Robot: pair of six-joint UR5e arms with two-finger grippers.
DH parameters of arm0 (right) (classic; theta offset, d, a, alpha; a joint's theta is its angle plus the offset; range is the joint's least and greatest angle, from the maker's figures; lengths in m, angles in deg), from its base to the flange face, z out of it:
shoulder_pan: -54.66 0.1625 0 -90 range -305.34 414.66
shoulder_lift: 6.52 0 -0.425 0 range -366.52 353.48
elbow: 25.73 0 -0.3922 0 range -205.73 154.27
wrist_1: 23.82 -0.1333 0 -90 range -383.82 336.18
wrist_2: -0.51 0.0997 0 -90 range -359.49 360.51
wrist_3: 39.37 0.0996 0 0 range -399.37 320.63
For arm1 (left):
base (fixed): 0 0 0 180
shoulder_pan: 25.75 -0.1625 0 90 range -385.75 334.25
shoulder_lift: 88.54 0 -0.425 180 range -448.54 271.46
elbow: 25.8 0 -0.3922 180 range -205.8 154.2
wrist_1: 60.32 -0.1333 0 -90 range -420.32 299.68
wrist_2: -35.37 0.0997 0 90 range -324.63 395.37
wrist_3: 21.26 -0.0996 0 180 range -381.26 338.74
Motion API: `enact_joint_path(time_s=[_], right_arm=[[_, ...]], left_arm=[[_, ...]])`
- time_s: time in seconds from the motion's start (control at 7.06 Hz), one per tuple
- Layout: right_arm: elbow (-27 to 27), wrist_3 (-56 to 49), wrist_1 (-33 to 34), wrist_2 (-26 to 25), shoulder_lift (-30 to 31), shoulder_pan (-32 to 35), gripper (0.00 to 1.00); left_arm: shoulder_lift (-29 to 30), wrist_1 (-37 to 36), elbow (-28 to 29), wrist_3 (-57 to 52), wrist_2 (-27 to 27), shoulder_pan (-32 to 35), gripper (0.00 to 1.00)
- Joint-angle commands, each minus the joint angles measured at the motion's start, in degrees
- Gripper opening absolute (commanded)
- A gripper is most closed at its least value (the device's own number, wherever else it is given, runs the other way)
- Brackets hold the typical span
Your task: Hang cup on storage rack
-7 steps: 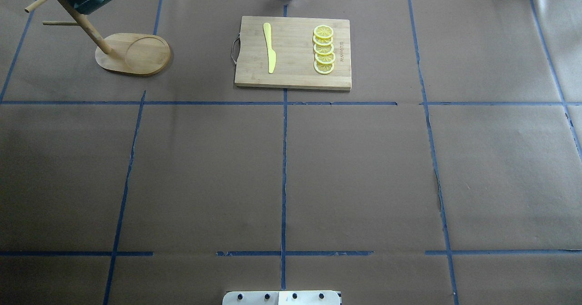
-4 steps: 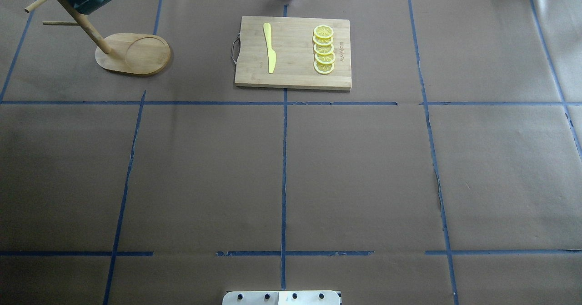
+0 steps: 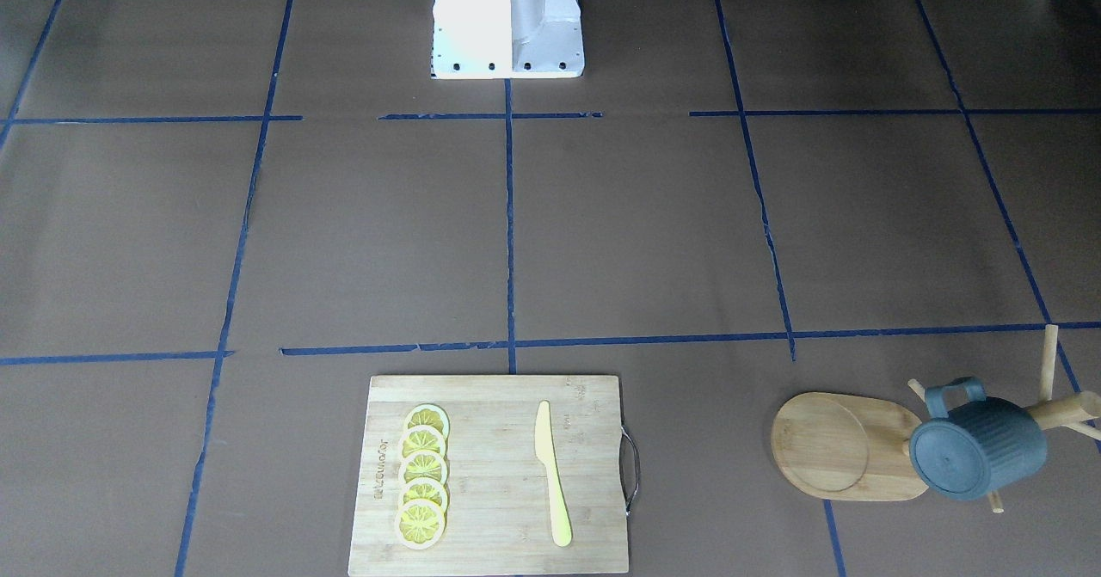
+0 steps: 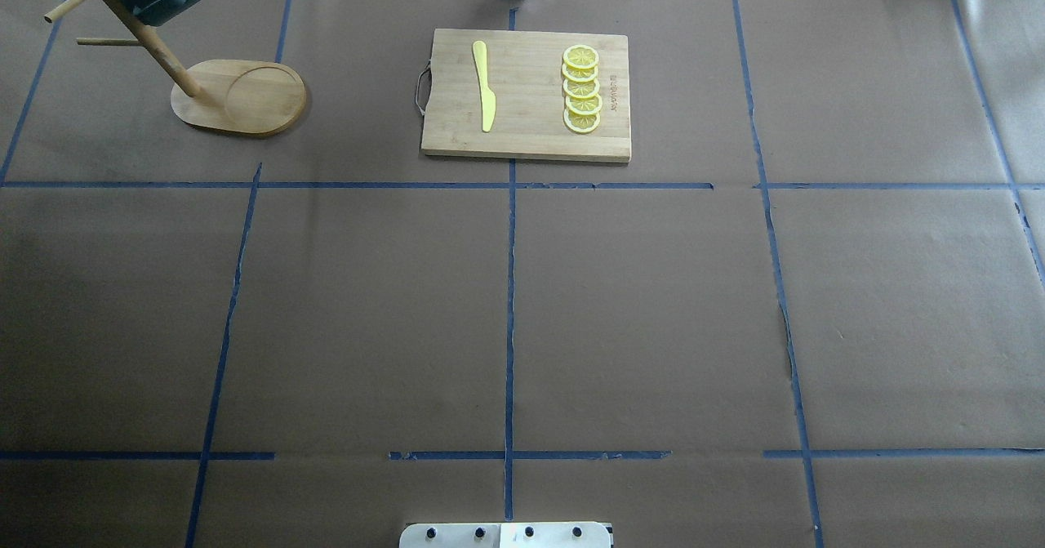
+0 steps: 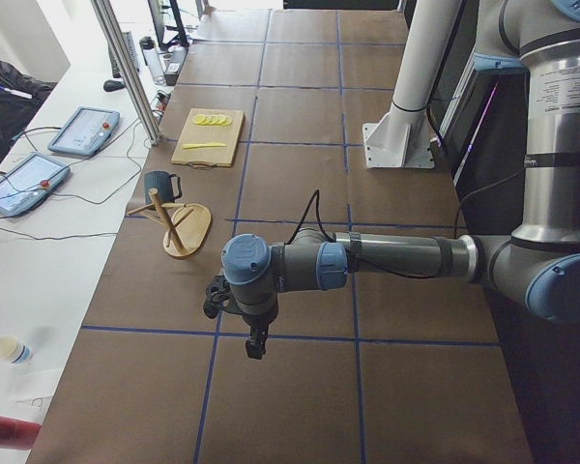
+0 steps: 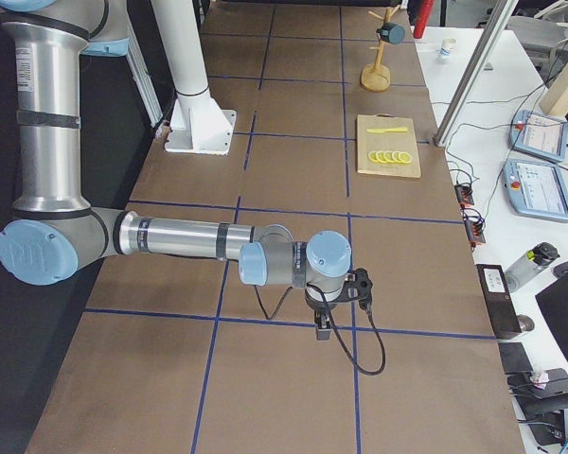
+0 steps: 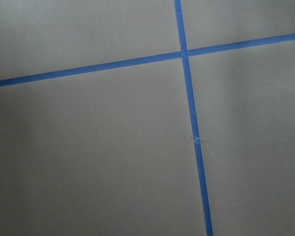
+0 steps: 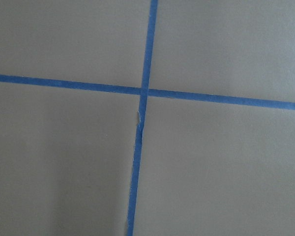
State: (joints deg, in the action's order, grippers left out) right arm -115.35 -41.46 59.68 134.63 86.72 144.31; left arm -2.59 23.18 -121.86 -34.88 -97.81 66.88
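Left arm (image 5: 387, 259): you see it near and large, coming in from the right edge, its forearm level over the worktop (image 5: 300, 116).
Left gripper (image 5: 256, 350): it hangs below the wrist and points down over a blue tape line, well apart from the rack. You cannot tell how the jaws stand.
Cup (image 5: 158, 184): dark blue-grey, up on the storage rack's pegs and clear of the worktop.
Storage rack (image 5: 188, 230): its oval base is flat near the worktop's left edge.
Cutting board (image 5: 208, 141): beyond the rack; it carries lemon slices (image 5: 213, 120) and a yellow knife (image 5: 203, 145).
White bench (image 5: 39, 251): two tablets (image 5: 82, 129) lie to your left.
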Motion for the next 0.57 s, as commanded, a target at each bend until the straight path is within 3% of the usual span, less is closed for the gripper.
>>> enact_joint_path(time_s=[0.0, 0.42], right_arm=[[1.0, 0.0, -0.7, 0.3, 0.6, 2.0, 1.0], [0.7, 0.2, 1.7, 3.2, -0.2, 4.7, 1.0]], left_arm=[[0.0, 0.0, 0.2, -0.1, 0.1, 0.0, 1.0], [0.0, 0.1, 0.7, -0.1, 0.0, -0.1, 1.0]])
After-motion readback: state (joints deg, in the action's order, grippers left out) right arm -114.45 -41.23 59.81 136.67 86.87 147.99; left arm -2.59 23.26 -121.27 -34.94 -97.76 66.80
